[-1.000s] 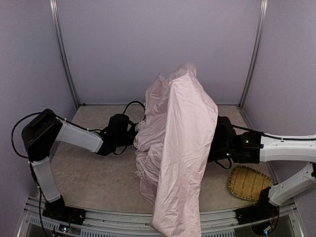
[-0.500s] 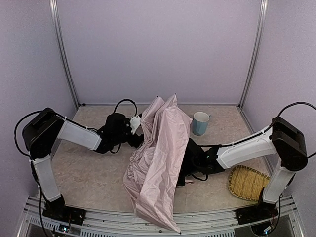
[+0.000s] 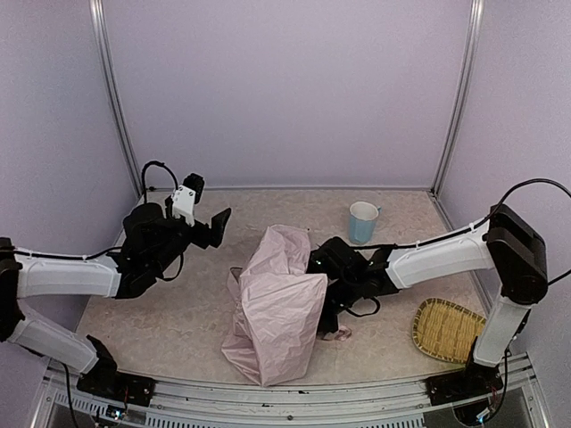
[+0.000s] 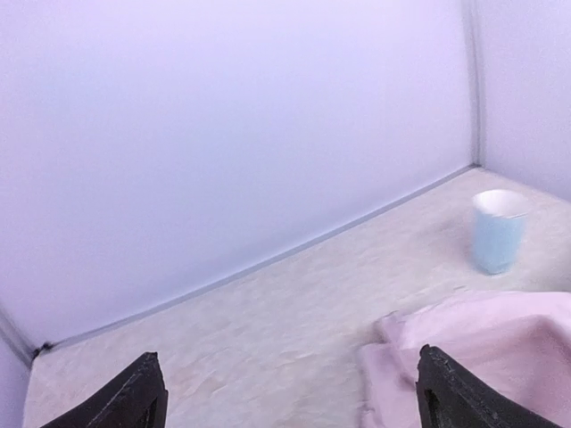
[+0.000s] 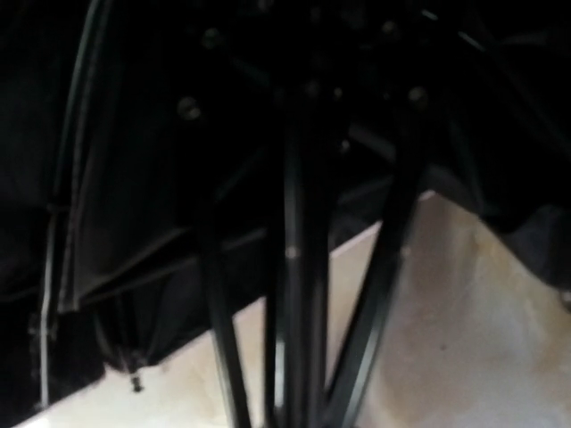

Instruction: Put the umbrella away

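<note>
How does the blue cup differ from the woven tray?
The cup is light blue and smooth; the tray is tan and woven. The cup stands upright; the tray lies flat. The cup is far back; the tray is near the front. Both sit on the right side.

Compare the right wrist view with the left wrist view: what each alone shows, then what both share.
Only right wrist: the thin black shaft, ribs and black lining. Only left wrist: the light-blue cup, pale pink outer fabric, the open left gripper. Both: the folding umbrella, from opposite sides, and the beige marbled tabletop.
</note>
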